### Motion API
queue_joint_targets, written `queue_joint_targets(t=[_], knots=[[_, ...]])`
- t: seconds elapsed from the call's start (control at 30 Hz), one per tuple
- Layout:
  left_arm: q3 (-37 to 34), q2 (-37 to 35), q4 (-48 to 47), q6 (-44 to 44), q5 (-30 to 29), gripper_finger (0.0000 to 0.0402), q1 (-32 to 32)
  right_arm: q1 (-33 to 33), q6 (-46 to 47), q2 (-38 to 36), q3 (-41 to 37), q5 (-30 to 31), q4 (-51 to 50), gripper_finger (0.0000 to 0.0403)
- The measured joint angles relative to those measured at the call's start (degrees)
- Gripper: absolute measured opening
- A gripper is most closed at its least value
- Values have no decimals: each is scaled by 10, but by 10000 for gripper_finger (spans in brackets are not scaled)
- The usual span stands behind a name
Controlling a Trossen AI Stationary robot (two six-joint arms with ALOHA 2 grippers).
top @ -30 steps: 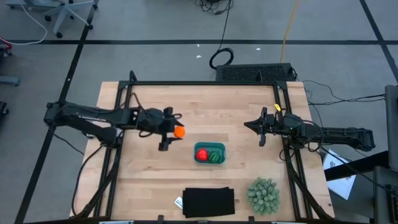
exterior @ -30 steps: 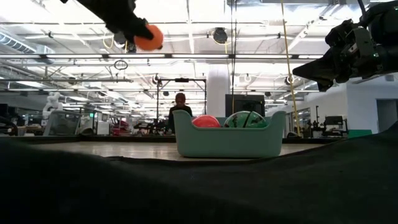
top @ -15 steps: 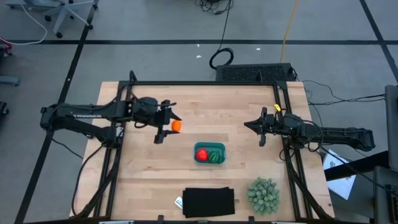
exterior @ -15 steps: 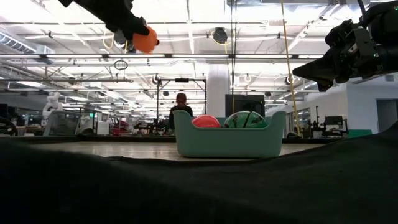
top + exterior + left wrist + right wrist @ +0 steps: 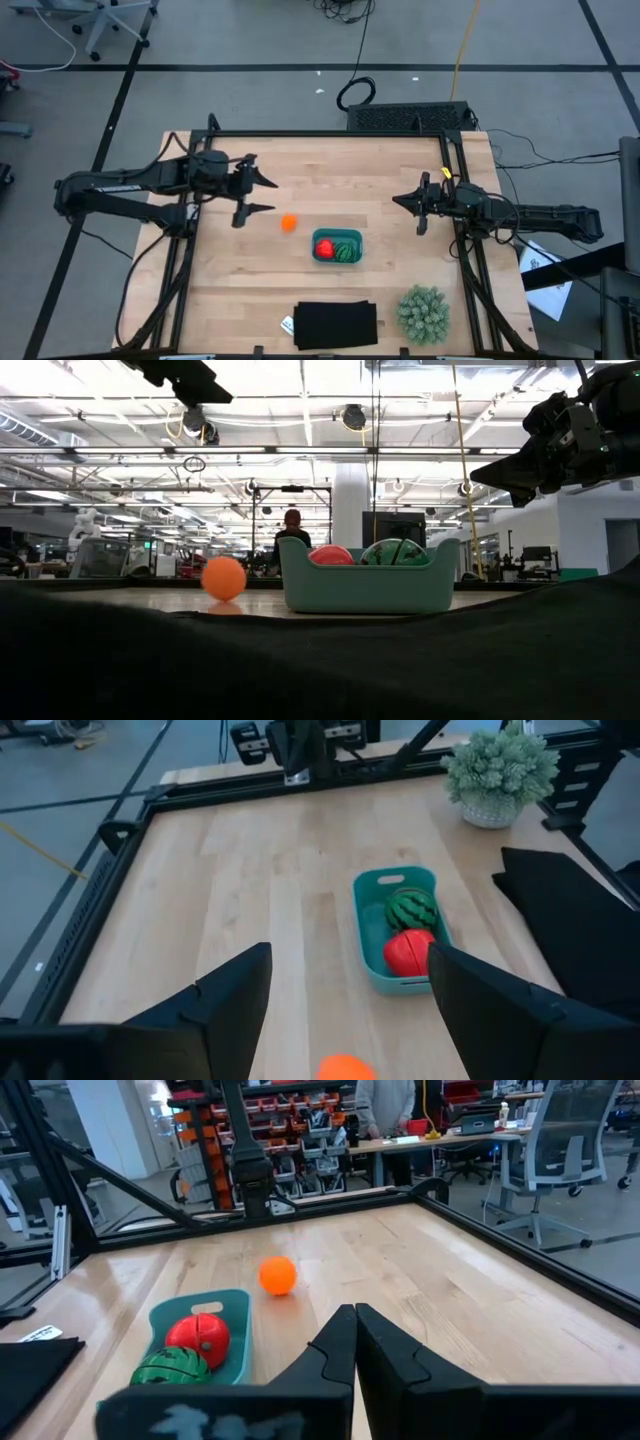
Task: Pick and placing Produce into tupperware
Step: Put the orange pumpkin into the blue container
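The left gripper (image 5: 252, 193) hangs above the table's left half with its jaws spread wide and nothing between them; in the left wrist view its two dark fingers (image 5: 220, 1005) stand far apart with bare wood showing between. The orange ball (image 5: 289, 223) lies on the table (image 5: 330, 170), apart from that gripper and just beside the tub (image 5: 337, 246) on its left, not in it. In the low view the ball (image 5: 223, 577) sits on the wood, near the tub's (image 5: 365, 588) wall but clear of it.

Inside the teal tub lie the red fruit (image 5: 324, 247) and the dark green fruit (image 5: 346, 252), side by side and touching.

The right gripper (image 5: 415, 207) is held over the table's right side, well apart from the tub. Its jaws are closed, the fingers (image 5: 345, 1350) pressed together with nothing in them.

A black mat (image 5: 336, 325) lies at the table's near edge, and a spiky plant (image 5: 423, 313) stands to its right.
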Motion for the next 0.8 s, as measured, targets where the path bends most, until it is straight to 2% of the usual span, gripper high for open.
queue_joint_targets(t=[0.8], knots=[[0, 0, -13, -6, -3, 271, 0, 0, 0, 0, 0, 0, 0, 0]])
